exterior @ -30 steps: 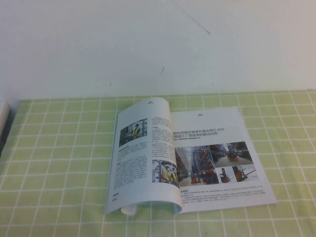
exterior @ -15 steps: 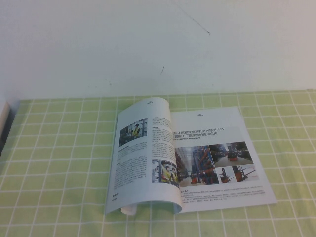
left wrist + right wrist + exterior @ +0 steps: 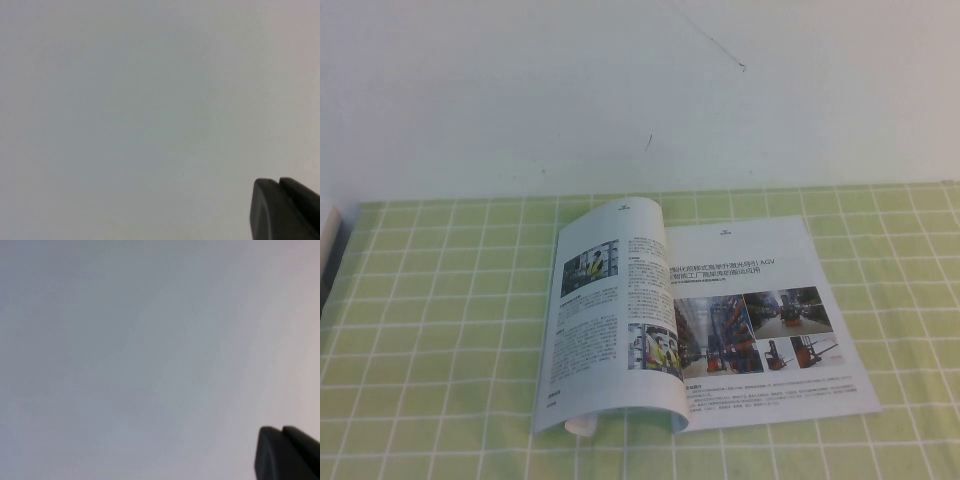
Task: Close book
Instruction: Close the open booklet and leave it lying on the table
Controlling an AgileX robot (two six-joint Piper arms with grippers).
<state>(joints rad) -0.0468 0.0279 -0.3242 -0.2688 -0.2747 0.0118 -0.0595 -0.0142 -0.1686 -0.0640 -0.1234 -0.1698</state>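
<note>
Left gripper [image 3: 285, 210]: absent from high view, dark sliver at lower right of own wrist view; jaw state cannot be told. Right gripper [image 3: 287, 452]: same.
Book [image 3: 750, 320]: open, lower centre of high view, on checked cloth [image 3: 440, 300]. Left leaves bowed up, overlapping flat right page.
Handling, judged: light, thin, floppy, glossy, likely slippery. Take bowed leaves at raised edge.
Count: one book, one cloth, two grippers.
Wall [image 3: 620, 90] beyond.

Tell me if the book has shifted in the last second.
No. The book keeps its place on the cloth's grid. The left gripper and right gripper are outside the high view.
</note>
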